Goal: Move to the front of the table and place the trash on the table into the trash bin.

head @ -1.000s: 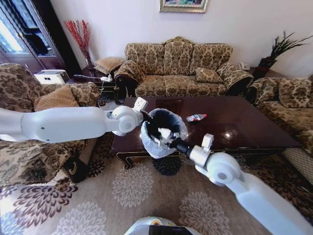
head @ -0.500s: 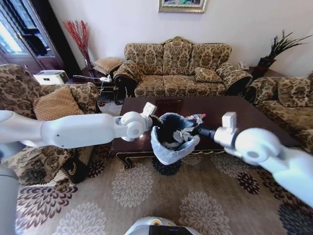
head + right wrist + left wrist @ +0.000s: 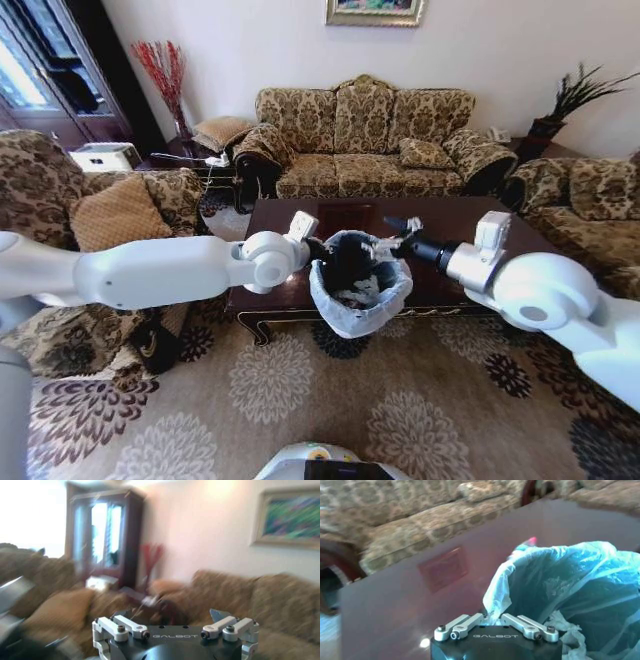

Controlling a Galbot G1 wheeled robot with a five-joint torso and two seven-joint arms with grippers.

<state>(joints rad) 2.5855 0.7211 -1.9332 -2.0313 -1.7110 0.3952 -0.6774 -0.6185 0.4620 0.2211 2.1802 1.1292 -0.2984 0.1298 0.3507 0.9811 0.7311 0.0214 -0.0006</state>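
Two grippers flank the small round dark trash bin (image 3: 360, 283), white-bag-lined, before the glossy reddish-brown table (image 3: 470, 245). Left gripper (image 3: 492, 617) pinches the bag rim; right gripper (image 3: 398, 226), spread wide, hovers right of the bin.

Patterned sofa (image 3: 365, 140), framed picture (image 3: 375, 11)
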